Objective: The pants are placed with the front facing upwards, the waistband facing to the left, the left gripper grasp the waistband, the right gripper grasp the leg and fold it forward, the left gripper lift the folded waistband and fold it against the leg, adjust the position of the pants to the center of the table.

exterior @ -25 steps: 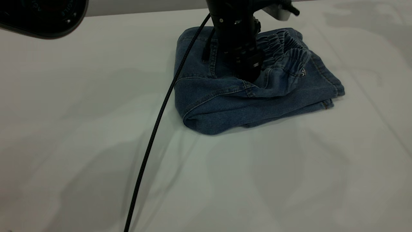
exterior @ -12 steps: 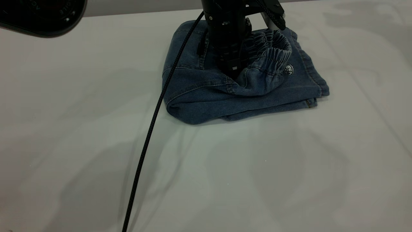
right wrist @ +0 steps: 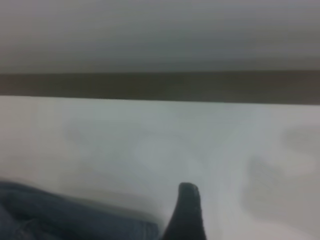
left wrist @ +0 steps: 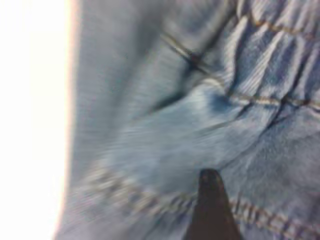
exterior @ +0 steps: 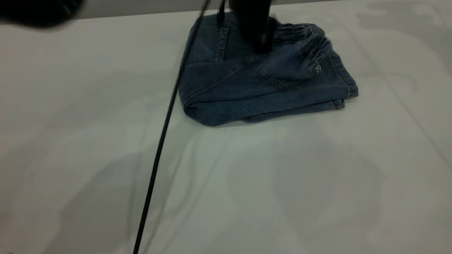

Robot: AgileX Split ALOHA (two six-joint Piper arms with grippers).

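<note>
Small pale emblem [exterior: 318, 69] on the pants [exterior: 261, 84], beside the waistband [exterior: 307, 40]; not legible. Pants of blue denim, folded into a thick, roughly rectangular bundle, rounded fold at near edge, orange-brown stitching in the left wrist view. Waistband gathered and ruffled, on top of the bundle at its far right. Bundle resting on the white table [exterior: 247, 183], toward its far edge. Left gripper [exterior: 261, 38] upright, tip a little above the pants just beside the waistband; opening and hold not discernible. Right gripper [right wrist: 186, 212] above the table at the pants' edge; opening not discernible. Black cable [exterior: 159, 141] trailing across the table past the pants' left edge.
</note>
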